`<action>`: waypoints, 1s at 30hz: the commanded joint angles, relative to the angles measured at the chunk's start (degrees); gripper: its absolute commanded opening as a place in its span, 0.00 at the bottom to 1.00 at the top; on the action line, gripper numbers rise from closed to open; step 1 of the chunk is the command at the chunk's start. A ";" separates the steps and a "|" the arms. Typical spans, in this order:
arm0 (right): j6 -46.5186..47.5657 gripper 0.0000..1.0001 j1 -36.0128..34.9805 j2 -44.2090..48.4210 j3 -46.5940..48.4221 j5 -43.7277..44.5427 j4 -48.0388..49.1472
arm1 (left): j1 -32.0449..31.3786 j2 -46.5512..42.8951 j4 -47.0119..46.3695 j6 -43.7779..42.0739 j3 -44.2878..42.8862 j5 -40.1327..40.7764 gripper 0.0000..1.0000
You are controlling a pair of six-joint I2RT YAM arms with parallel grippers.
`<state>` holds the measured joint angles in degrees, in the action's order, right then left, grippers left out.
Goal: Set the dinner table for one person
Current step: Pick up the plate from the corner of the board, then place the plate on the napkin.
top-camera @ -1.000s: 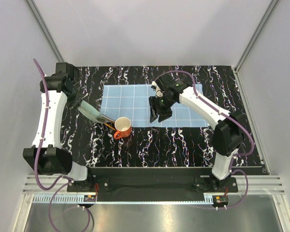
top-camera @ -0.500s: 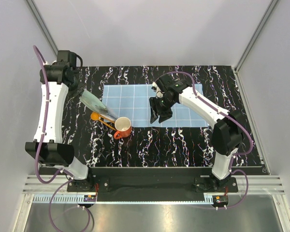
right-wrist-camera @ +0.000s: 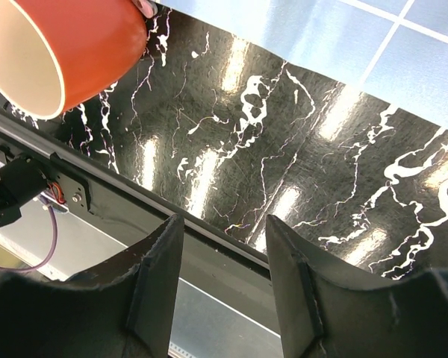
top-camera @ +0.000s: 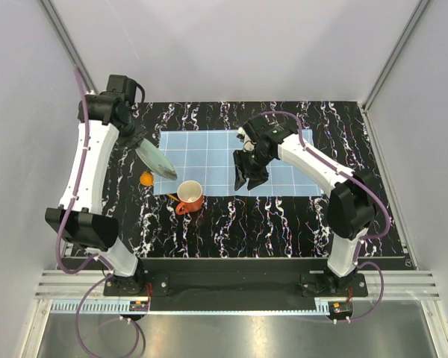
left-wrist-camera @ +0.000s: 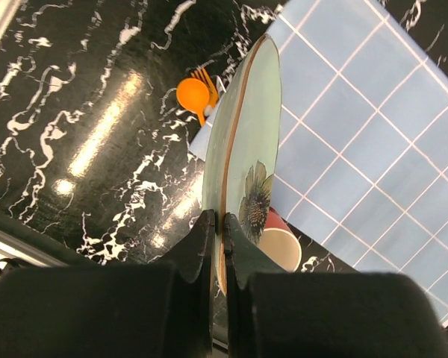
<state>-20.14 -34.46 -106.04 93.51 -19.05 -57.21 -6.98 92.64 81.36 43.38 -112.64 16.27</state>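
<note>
My left gripper (top-camera: 140,142) is shut on the rim of a pale green plate (top-camera: 156,159) with a flower print, holding it tilted on edge above the dinner table (top-camera: 231,224), at the left edge of the light blue placemat (top-camera: 209,149). In the left wrist view the jaws (left-wrist-camera: 218,224) pinch the plate (left-wrist-camera: 243,134). An orange cup (top-camera: 190,196) stands at the placemat's front left corner. An orange spoon and fork (top-camera: 145,178) lie left of it. My right gripper (top-camera: 248,179) is open and empty over the placemat's front edge.
In the right wrist view the cup (right-wrist-camera: 67,45) is at the upper left, with the placemat (right-wrist-camera: 343,37) above the marble tabletop (right-wrist-camera: 231,149). The orange spoon (left-wrist-camera: 192,94) lies beside a white piece under the plate. Frame posts and white walls surround the table.
My left arm has lifted the plate and carried it away from me and right, tilting it more on edge and uncovering the orange spoon. The right gripper has hardly moved.
</note>
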 commanded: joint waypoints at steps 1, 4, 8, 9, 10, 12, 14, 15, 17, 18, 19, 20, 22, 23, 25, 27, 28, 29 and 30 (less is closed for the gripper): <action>0.72 0.55 1.15 0.66 -0.17 0.94 1.49 | -3.03 1.93 -3.84 -0.57 -3.73 -0.63 0.00; 0.54 0.55 1.93 1.54 -0.87 1.99 1.49 | -4.70 4.21 -5.07 -1.18 -4.78 -1.15 0.00; 0.37 0.55 3.52 2.85 -2.19 2.52 1.58 | -6.81 9.21 -5.25 -2.68 -9.60 -0.19 0.00; 0.37 0.55 3.78 3.29 -2.37 2.61 1.66 | -7.60 10.09 -5.25 -2.94 -10.57 -0.01 0.00; 0.37 0.55 4.39 3.47 -2.81 2.61 1.66 | -7.87 10.80 -5.16 -3.38 -11.54 -0.01 0.00; 0.36 0.55 4.75 4.08 -3.07 2.61 1.75 | -8.48 13.08 -4.90 -3.47 -14.18 -0.19 0.00; 0.28 0.55 5.28 4.35 -3.43 2.44 2.01 | -9.01 14.49 -4.55 -3.47 -15.77 -0.19 0.00; 0.28 0.55 5.36 4.44 -3.51 2.26 1.93 | -9.10 14.85 -4.55 -3.47 -16.03 -0.10 0.00; 0.28 0.55 5.72 4.44 -3.87 2.09 2.10 | -9.36 15.55 -4.72 -3.47 -16.38 -0.19 0.00; 0.28 0.55 5.72 4.35 -3.95 2.00 2.10 | -9.45 15.73 -4.98 -3.82 -16.38 -0.28 0.00; 0.28 0.55 5.80 4.26 -3.95 1.91 2.10 | -9.54 16.16 -5.25 -4.00 -16.56 -0.97 0.00; 0.19 0.55 5.98 4.26 -4.04 1.82 2.10 | -9.63 16.95 -5.60 -4.00 -16.99 -1.50 0.00; 0.36 0.55 6.33 4.08 -3.87 1.82 2.19 | -9.98 17.92 -6.04 -4.18 -17.44 -2.99 0.00; 0.37 0.55 6.51 4.09 -3.87 2.00 2.19 | -10.50 18.97 -6.39 -4.26 -17.96 -3.26 0.00; 0.28 0.55 6.86 4.00 -3.87 2.35 2.28 | -11.21 20.03 -6.92 -4.79 -18.58 -4.49 0.00; 0.19 0.55 7.30 4.00 -3.95 2.35 2.19 | -12.35 21.61 -7.18 -4.97 -19.19 -4.84 0.00; 0.28 0.55 7.65 3.91 -4.04 2.52 2.28 | -12.70 22.23 -7.36 -5.05 -19.81 -5.37 0.00; 0.19 0.55 7.82 4.08 -4.13 2.52 2.37 | -13.40 23.28 -7.36 -5.05 -20.16 -5.55 0.00; 0.10 0.55 8.00 4.17 -4.13 2.70 2.37 | -13.76 23.81 -7.36 -5.14 -20.42 -5.98 0.00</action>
<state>-20.16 -27.51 -104.68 89.58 -17.15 -56.14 -18.41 115.52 79.11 39.03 -128.38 13.50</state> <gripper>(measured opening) 0.549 0.056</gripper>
